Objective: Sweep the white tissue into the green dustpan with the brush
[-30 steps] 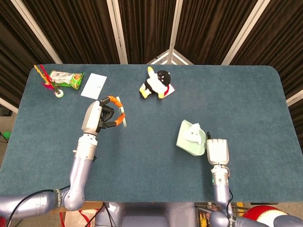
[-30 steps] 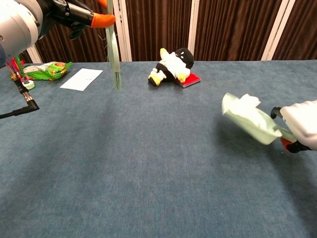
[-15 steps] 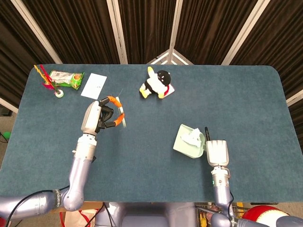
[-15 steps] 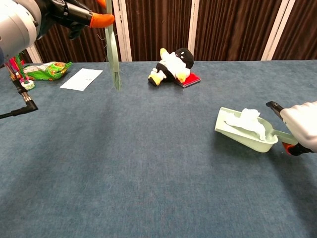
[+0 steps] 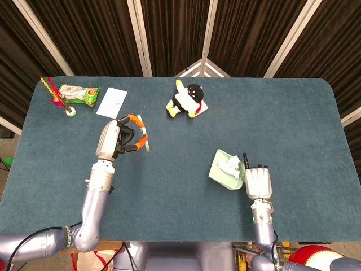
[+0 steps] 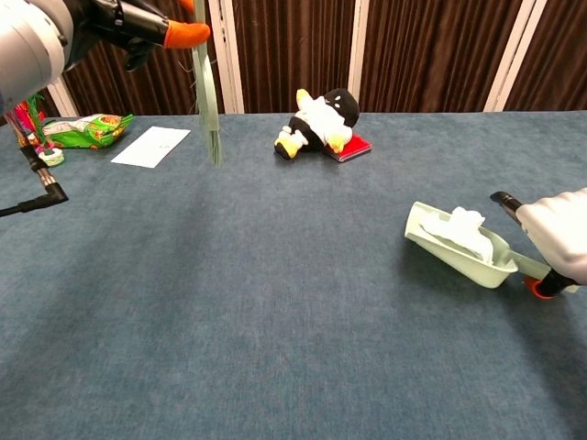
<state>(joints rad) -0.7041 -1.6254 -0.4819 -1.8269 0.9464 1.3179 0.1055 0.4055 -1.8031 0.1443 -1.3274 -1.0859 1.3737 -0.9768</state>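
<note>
The green dustpan (image 5: 226, 170) (image 6: 457, 249) sits low on the table at the right, with the white tissue (image 5: 232, 165) (image 6: 464, 229) lying inside it. My right hand (image 5: 258, 182) (image 6: 558, 236) is just behind the pan and holds its handle, which runs in under the palm. Far to the left, my left hand (image 5: 115, 140) (image 6: 110, 23) is raised above the table and grips the pale green brush (image 5: 145, 141) (image 6: 209, 96). The brush hangs bristles down, well away from the dustpan.
A penguin plush (image 5: 186, 100) (image 6: 321, 119) lies at the back centre. A white card (image 5: 111, 102) (image 6: 151, 147), a green snack packet (image 5: 79, 93) (image 6: 87, 128) and a feathered toy (image 5: 62, 103) occupy the back left. A black cable (image 6: 37, 206) hangs from my left arm.
The dustpan, tilted up with the tissue in it a second ago, has tipped down nearer to level in my right hand. The left hand and brush have stayed put.
</note>
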